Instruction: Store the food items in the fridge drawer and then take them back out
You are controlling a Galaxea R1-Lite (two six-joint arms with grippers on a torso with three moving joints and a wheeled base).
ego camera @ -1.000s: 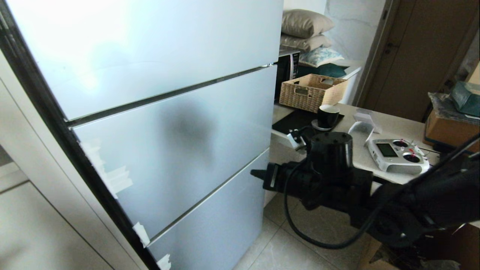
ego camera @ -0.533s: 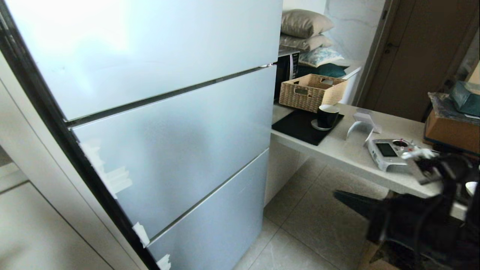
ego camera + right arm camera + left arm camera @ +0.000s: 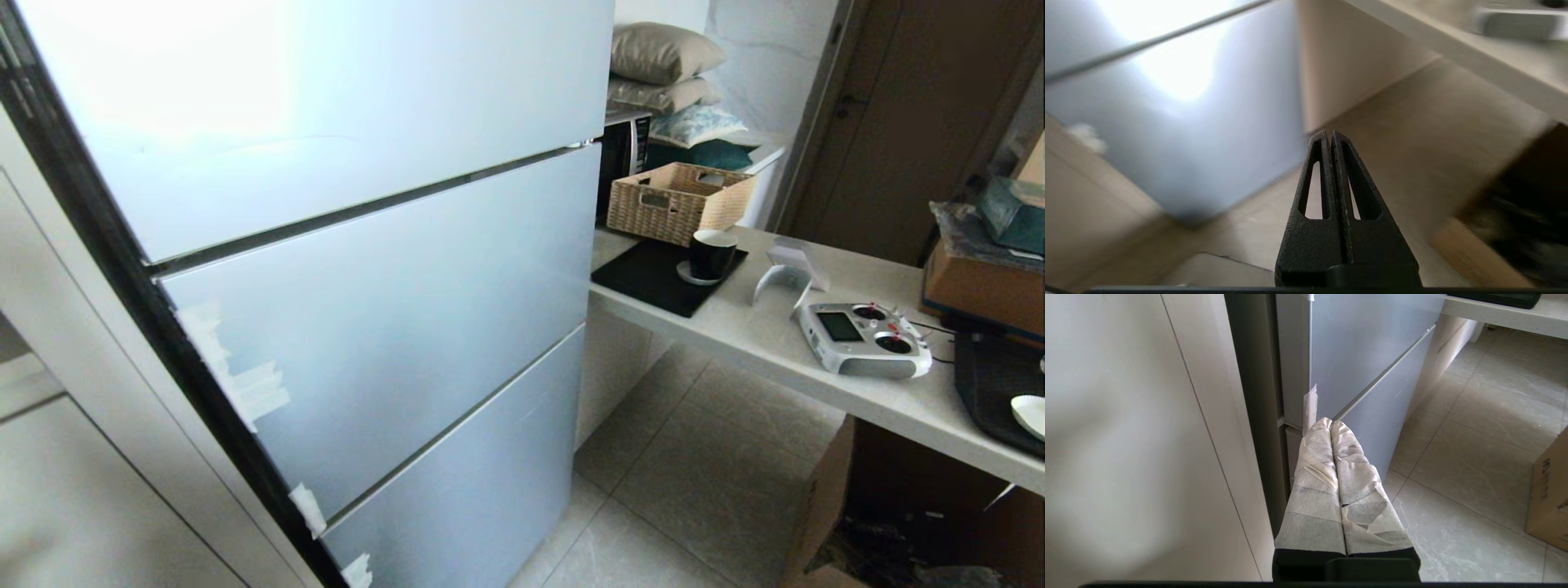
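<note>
The fridge stands closed, its frosted blue-grey front panels filling the left of the head view. The fridge drawer and the food items are hidden. Neither arm shows in the head view. My left gripper, its fingers wrapped in pale tape, is shut and empty; it hangs low by the fridge's lower left corner. My right gripper, black with slotted fingers, is shut with nothing between its fingers; it points forward, nearly level.
A white counter runs right of the fridge, carrying a wicker basket, a black cup, a black mat and a grey remote controller. A cardboard box sits under it on the tiled floor.
My right arm has swung to the right, out of the head view; a second ago it reached across the counter's front beside the fridge. The fridge stays closed.
</note>
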